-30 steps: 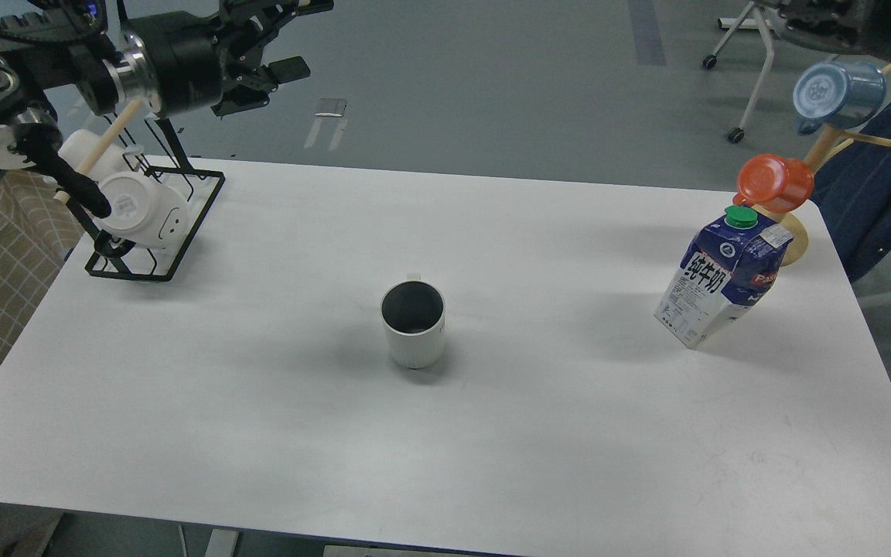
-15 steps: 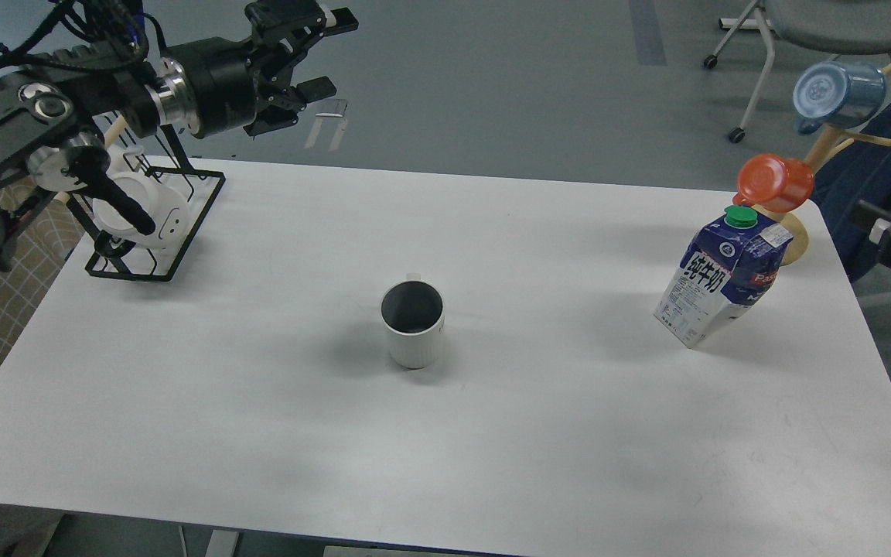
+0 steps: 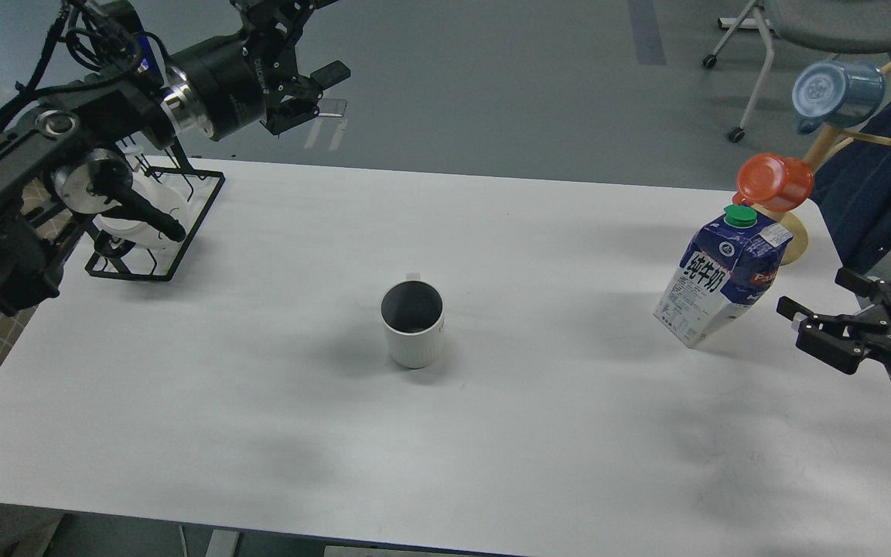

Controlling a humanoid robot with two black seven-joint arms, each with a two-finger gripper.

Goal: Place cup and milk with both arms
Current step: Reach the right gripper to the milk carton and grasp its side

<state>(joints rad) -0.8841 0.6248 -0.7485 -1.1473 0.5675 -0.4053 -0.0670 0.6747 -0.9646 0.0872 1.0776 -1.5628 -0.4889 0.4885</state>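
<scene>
The white ribbed cup [image 3: 413, 323] with a dark inside stands upright near the middle of the white table [image 3: 260, 402], handle at its far side. The blue and white milk carton [image 3: 721, 277] with a green cap stands at the right of the table. My left gripper [image 3: 314, 39] is open and empty, high above the table's far left edge, far from the cup. My right gripper [image 3: 817, 298] is open and empty, low over the table's right edge, a little right of the milk.
A black wire rack [image 3: 155, 228] with white mugs stands at the far left of the table. A wooden stand at the far right holds an orange cup [image 3: 775, 182] and a translucent blue cup [image 3: 836, 93]. An office chair [image 3: 793, 31] stands behind.
My right gripper has come into view at the right edge and moved left toward the milk. My left arm has shifted slightly right. The cup and the milk have not moved.
</scene>
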